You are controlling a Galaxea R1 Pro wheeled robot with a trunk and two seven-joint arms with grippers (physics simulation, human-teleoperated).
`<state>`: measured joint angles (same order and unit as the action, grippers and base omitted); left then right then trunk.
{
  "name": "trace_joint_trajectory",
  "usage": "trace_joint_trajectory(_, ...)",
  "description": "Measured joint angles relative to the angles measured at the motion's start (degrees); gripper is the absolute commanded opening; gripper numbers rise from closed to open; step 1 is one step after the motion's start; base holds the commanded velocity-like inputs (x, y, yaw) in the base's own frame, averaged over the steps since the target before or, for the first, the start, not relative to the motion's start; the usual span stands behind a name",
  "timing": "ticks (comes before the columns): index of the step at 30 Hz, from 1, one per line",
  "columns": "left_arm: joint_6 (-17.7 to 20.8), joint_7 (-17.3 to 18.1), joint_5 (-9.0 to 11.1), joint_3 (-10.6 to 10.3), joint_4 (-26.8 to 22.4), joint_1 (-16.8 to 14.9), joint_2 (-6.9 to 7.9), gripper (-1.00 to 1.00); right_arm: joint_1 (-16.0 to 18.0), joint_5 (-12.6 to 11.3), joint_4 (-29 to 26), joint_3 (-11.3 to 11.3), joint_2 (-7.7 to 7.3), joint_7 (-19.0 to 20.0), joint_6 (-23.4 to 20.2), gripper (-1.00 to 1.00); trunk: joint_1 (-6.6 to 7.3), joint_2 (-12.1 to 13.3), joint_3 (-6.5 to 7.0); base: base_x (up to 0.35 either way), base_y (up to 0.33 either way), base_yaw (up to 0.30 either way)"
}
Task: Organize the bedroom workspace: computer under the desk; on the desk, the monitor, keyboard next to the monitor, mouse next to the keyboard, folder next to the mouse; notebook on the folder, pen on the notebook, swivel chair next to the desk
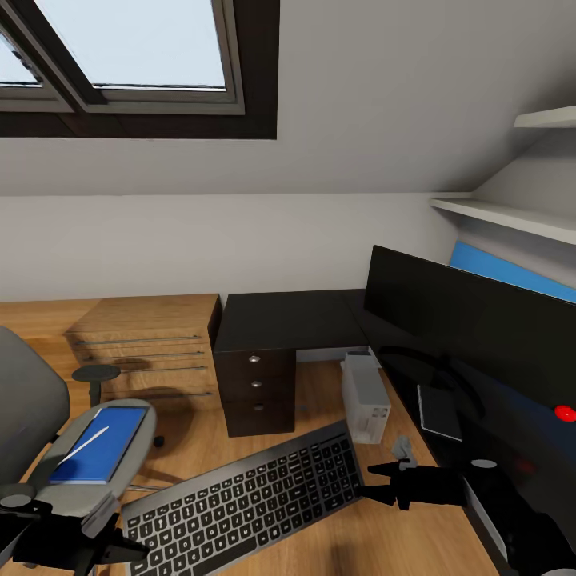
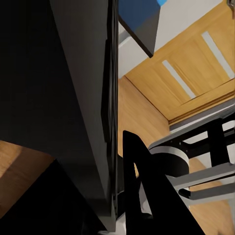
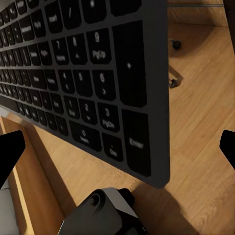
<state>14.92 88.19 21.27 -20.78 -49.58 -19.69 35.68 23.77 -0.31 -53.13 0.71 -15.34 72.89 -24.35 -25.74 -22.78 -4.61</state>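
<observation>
Closest to me is the flat black rectangular keyboard (image 1: 248, 496), hanging tilted above the wooden floor (image 1: 336, 404) between my two arms, with its shadow lying clear of it on the boards. My right tool (image 1: 370, 486) is spread wide at the number-pad end, fingers (image 3: 10, 152) well apart and pinching nothing. My left tool (image 1: 118, 532) is right up against the other short end. Since the board is off the floor and the right side is released, I reckon the left is clenched on that edge, though the wrist shot there is mostly dark slab. My guess is it's light and stiff, but long, so held at one end it'll droop and twist. I'd pinch the bare rim, not the keys, and get the right tool under the far end too. A bit further out sits the grey swivel chair with black armrests (image 1: 32, 400), with the thin bright blue folder (image 1: 112, 448) on its seat and a slim whitish pen (image 1: 84, 444) lying on top. Right of that, the light grey box-shaped computer tower (image 1: 364, 396) stands on the floor beside the long black surface (image 1: 288, 320). A thin dark grey notebook (image 1: 440, 412) lies on it by the stand of the wide black monitor (image 1: 480, 336).
</observation>
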Motion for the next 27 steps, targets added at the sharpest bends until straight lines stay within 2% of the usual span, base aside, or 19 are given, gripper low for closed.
trace_joint_trajectory(27, -0.07, -0.04, -0.03, -0.21, 0.0, 0.0, -0.07, -1.0, 0.0, 0.0, 0.09, 0.01, 0.0, 0.01, 0.04, 1.0, 0.0, 0.0, 0.0, 0.0, 0.0, 0.0)
